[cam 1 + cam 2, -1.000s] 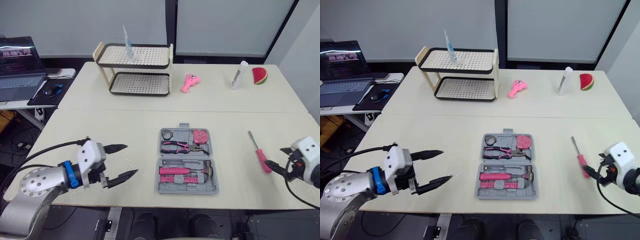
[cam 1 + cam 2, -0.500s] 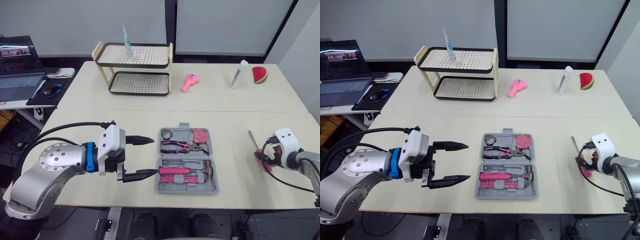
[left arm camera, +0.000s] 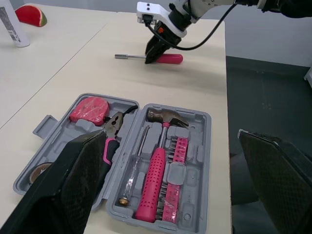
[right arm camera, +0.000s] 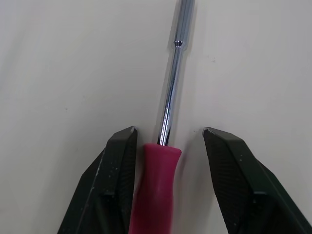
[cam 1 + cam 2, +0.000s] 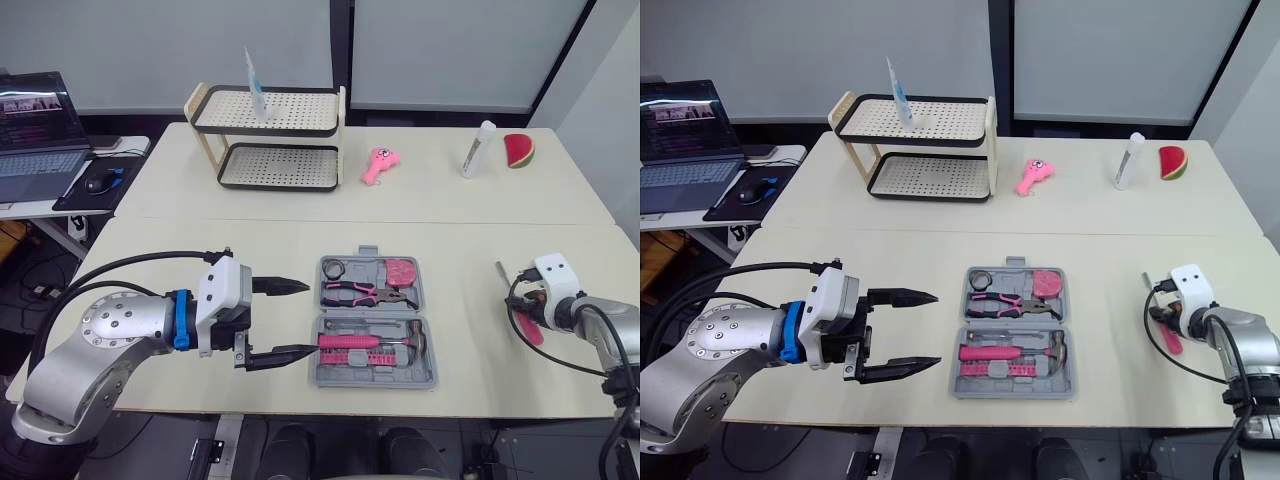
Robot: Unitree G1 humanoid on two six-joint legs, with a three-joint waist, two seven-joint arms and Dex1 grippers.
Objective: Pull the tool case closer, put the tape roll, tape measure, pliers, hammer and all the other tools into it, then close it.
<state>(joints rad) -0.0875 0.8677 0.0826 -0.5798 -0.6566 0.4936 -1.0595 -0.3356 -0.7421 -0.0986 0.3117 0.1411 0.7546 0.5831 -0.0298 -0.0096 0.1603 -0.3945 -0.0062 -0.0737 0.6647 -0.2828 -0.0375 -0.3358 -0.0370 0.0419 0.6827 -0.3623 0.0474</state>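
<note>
**Along the front edge of the table [image 5: 180,250]: packing nearly done**

Counting the tool case [image 5: 378,322] open at mid-front, seemingly close enough, with tape roll [image 5: 335,268], tape measure [image 5: 400,271], pliers [image 5: 352,292] and hammer [image 3: 154,174] bedded inside. Left to pack, apparently, just the screwdriver [image 4: 157,190] on the table near the right edge, well apart from the case. Straddling its pink handle with the right gripper [image 4: 169,132], fingers [image 4: 117,165] spread, not yet clamped. Hovering the left gripper [image 5: 308,318] just beside the case's left side, released and empty. Remaining, by this reckoning: grasp, carry over, drop in, fold shut.
</note>
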